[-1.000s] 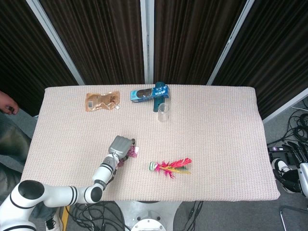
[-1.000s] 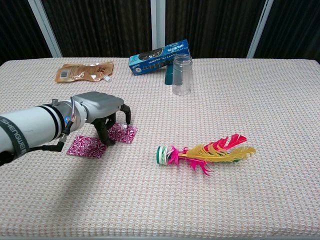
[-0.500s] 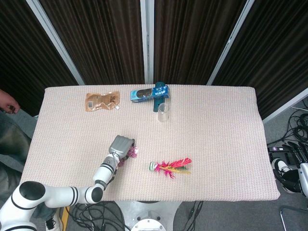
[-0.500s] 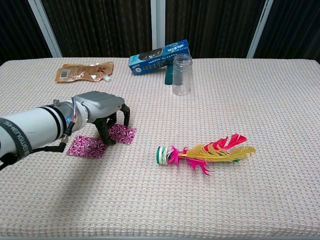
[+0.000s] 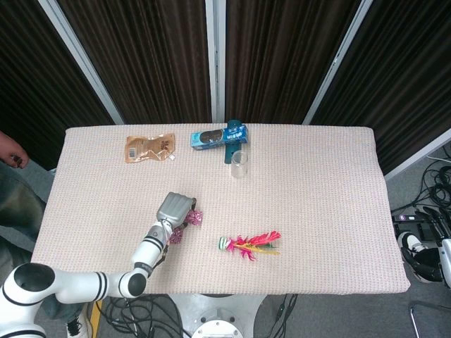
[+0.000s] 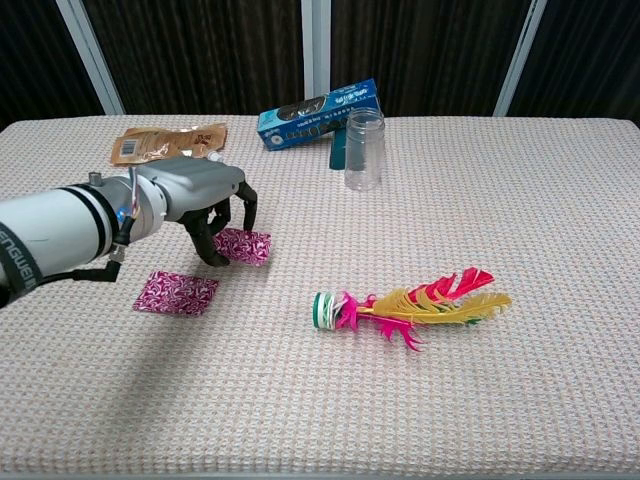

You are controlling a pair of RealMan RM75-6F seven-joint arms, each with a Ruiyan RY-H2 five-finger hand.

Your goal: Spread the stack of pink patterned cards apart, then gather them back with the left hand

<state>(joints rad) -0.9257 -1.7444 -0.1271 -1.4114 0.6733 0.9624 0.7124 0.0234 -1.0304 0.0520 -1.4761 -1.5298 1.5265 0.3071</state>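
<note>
Two pink patterned cards are apart, one on the woven table cloth and one held just above it. One card [image 6: 177, 292] [image 5: 176, 236] lies free nearer the front edge. The other card [image 6: 250, 247] [image 5: 195, 218] is a little farther back and to the right. My left hand [image 6: 200, 200] [image 5: 176, 209] arches over that farther card, and its fingertips [image 6: 213, 255] touch the card's left edge. That card is gripped in the hand. Whether more cards lie under either one I cannot tell. My right hand shows at the far right edge of the head view.
A feather shuttlecock [image 6: 410, 300] lies right of the cards. At the back stand a clear jar [image 6: 364, 150], a blue box [image 6: 318, 113] and a brown pouch [image 6: 167, 144]. A person's hand [image 5: 10, 156] shows at the far left edge.
My left hand has moved up, lifting the farther card with it. The two cards, touching before, now have a gap between them.
</note>
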